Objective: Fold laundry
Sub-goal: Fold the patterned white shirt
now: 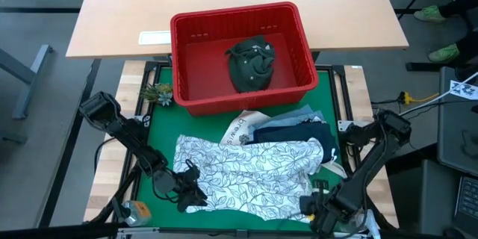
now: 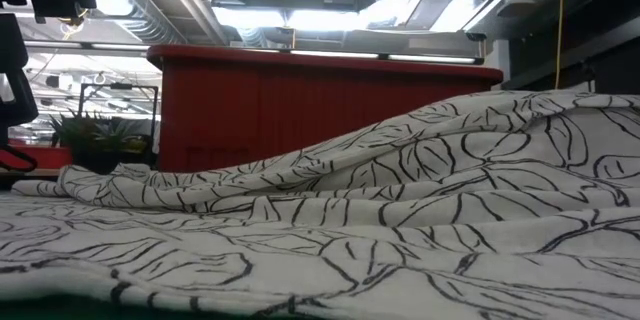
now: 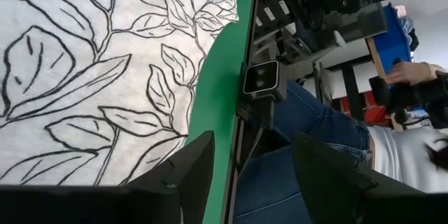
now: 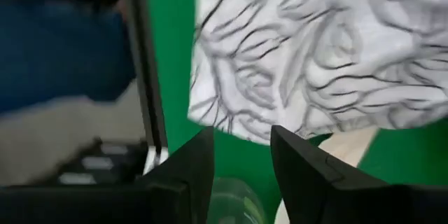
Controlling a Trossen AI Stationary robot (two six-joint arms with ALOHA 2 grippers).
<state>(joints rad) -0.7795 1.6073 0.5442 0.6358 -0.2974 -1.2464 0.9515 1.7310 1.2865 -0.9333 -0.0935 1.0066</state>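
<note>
Lying rumpled along the green mat's [image 1: 291, 208] near edge, long axis left to right: soft white leaf-print garment [image 1: 246, 170]. Left gripper [image 1: 192, 192] open, empty, at its near left corner; right gripper [image 1: 320, 203] parted, empty, off its right end. Beyond: navy and denim pieces [image 1: 299, 128], then olive garment [image 1: 252, 63] bunched inside rigid slotted red basket [image 1: 299, 30].

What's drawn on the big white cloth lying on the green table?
Black outlined leaves all over the white cloth, lying rumpled on the green table. The left wrist view shows them best.
</note>
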